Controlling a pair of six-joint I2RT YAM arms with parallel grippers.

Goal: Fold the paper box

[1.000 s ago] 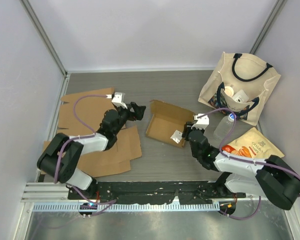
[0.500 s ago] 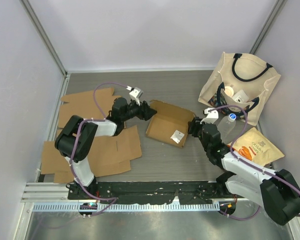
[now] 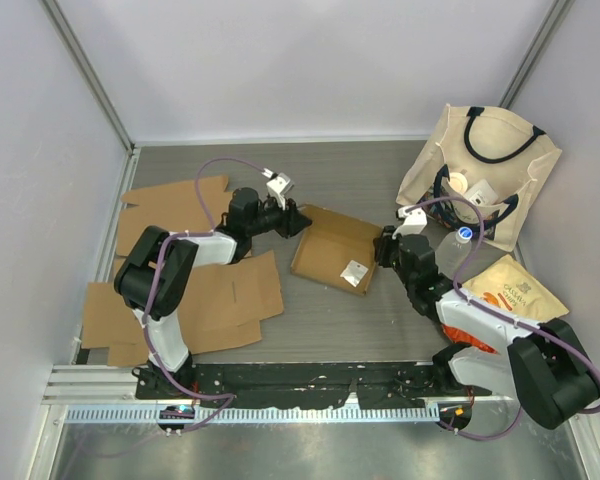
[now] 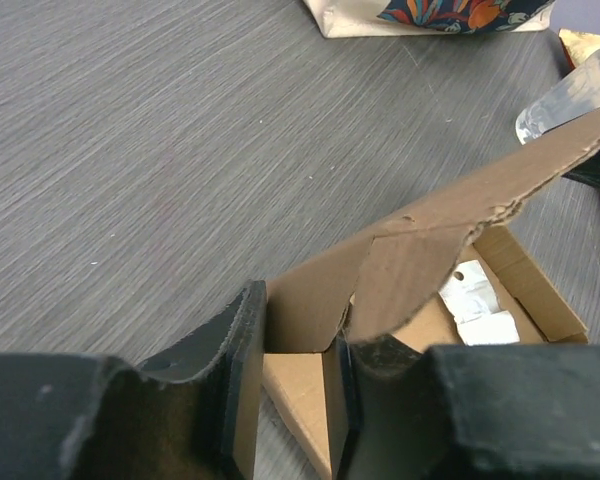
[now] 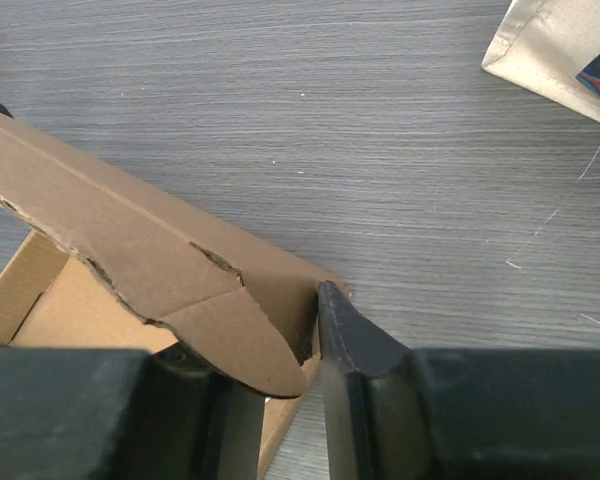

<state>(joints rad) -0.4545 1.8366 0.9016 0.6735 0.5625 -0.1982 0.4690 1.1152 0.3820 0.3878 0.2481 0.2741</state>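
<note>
The paper box (image 3: 325, 255) is a shallow brown cardboard tray lying open mid-table, with white slips inside. My left gripper (image 3: 296, 221) is at its far left corner. In the left wrist view the left gripper (image 4: 300, 335) is open and straddles that corner of the box (image 4: 430, 250), with a gap between the fingers. My right gripper (image 3: 384, 247) is at the box's right end. In the right wrist view the right gripper (image 5: 280, 345) is open. One finger (image 5: 350, 340) lies against the outside of the end wall, and a rounded flap (image 5: 230, 340) covers the other.
Flat cardboard sheets (image 3: 195, 290) lie at the left. A canvas tote bag (image 3: 480, 175) stands at the back right. A clear bottle (image 3: 450, 252) and an orange snack bag (image 3: 505, 290) lie near the right arm. Enclosure walls stand on three sides.
My left gripper has reached right to the box's far left corner and its jaws have narrowed. My right gripper was already at the right end and has barely moved.
</note>
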